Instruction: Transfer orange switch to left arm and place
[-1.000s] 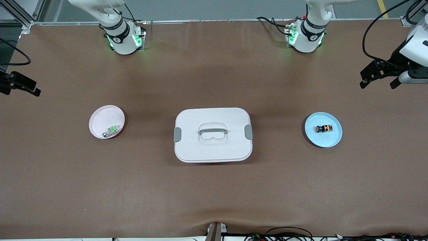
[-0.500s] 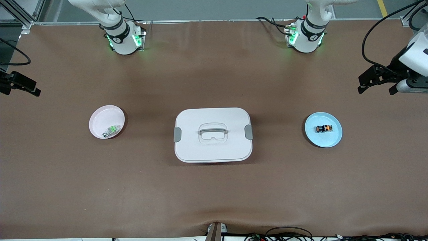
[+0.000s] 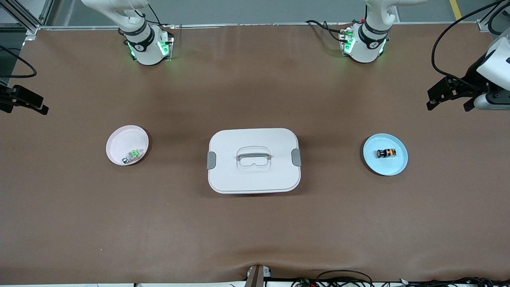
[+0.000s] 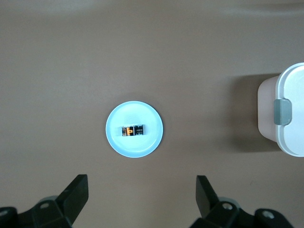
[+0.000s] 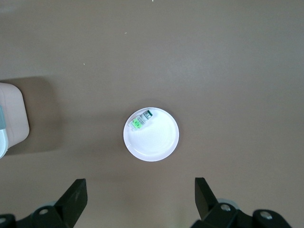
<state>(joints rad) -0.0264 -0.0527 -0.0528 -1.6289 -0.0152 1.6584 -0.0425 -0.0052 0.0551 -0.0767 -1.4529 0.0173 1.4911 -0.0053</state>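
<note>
Layout, front view: box point(image 3: 254, 175) sits mid-surface point(image 3: 255, 239), lid on, both latches down. From the box, the blue dish point(image 3: 394, 167) lies at 3 o'clock, toward the left arm's end; the pink dish point(image 3: 121, 139) lies at 9 o'clock, toward the right arm's end.

Orange switch point(image 3: 385, 153) lies flat in the blue dish, near its middle, and nothing is touching it. The pink dish holds only a green-and-silver component point(image 3: 133, 154). Judged: pink dish is the destination, so the box blocks the straight line between the dishes.

Left gripper point(image 3: 451, 104): jaws spread wide and empty, held high over bare surface at about 1 o'clock from the blue dish. Its wrist camera looks straight down on the switch point(image 4: 132, 130). This reads as a pre-grasp survey pose.

Right gripper point(image 5: 140, 185): jaws wide and empty, over the surface at about 10 o'clock from the pink dish, dish framed below. It waits, likely placed to receive.

Judged: transfer not begun. Left arm is nearest the switch, so it picks. The handover should pass above or around the box.
</note>
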